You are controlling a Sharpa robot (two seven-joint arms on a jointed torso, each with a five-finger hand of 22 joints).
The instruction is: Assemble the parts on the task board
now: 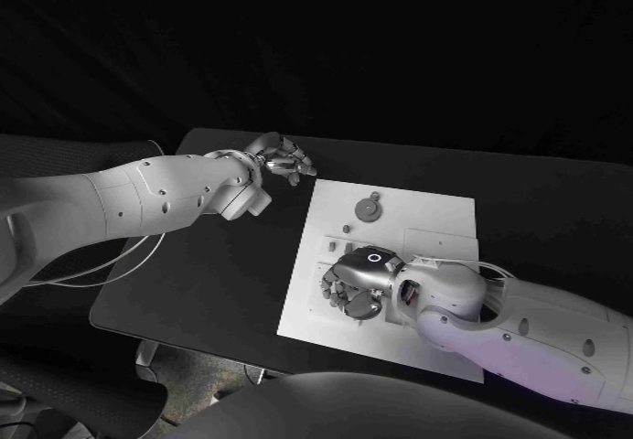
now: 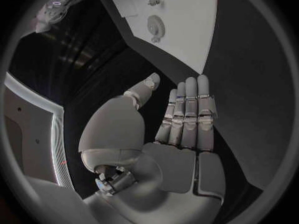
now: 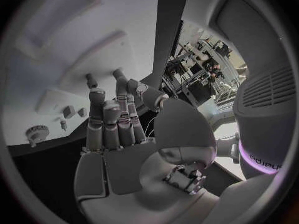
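left robot hand (image 1: 277, 157) flat, fingers straight, empty, beside task board (image 1: 442, 215); right robot hand (image 1: 359, 283) over board, grasp unclear.

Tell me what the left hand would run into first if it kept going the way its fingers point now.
Probably the task board. In the left wrist view the left hand lies open and flat over bare table, fingers aimed at the board's near edge, with a gear further along. How high the hand sits is unclear.
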